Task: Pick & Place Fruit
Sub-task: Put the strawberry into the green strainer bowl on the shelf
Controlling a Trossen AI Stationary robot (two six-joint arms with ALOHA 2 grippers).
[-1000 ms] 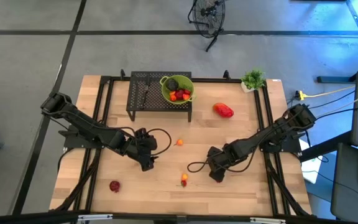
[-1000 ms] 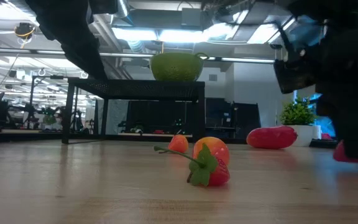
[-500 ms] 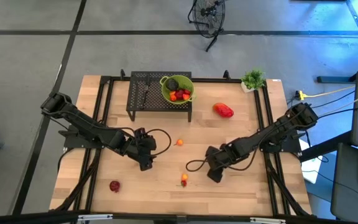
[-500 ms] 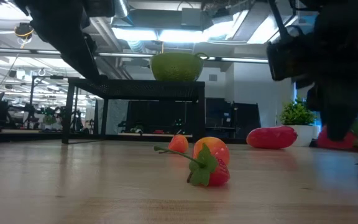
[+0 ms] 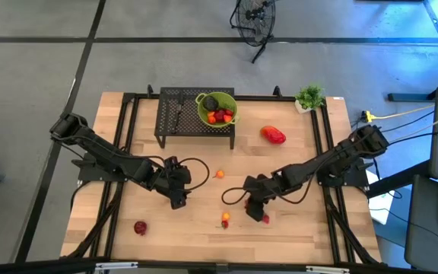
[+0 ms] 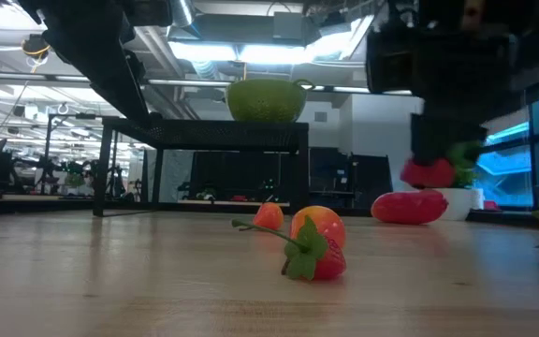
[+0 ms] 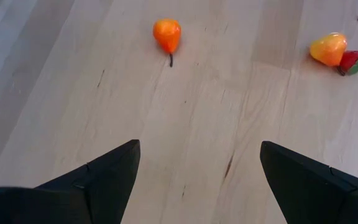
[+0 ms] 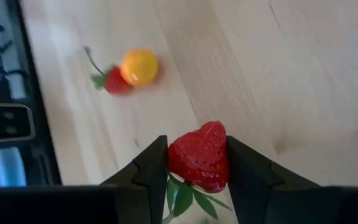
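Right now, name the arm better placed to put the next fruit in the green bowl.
Right. The right gripper is shut on a strawberry, lifted off the table. The left gripper is open and empty.

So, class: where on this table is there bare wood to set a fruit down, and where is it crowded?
Free: the wood between the black rack and the left gripper, and the near right corner. Crowded: the middle, around the orange fruit, yellow-red fruit and the right gripper holding a strawberry.

Overhead strip lights (image 6: 251, 51) bright, glaring in low view; my arms silhouetted black. Table (image 5: 204, 228) evenly lit, shadows soft. My right wrist view motion-blurred.
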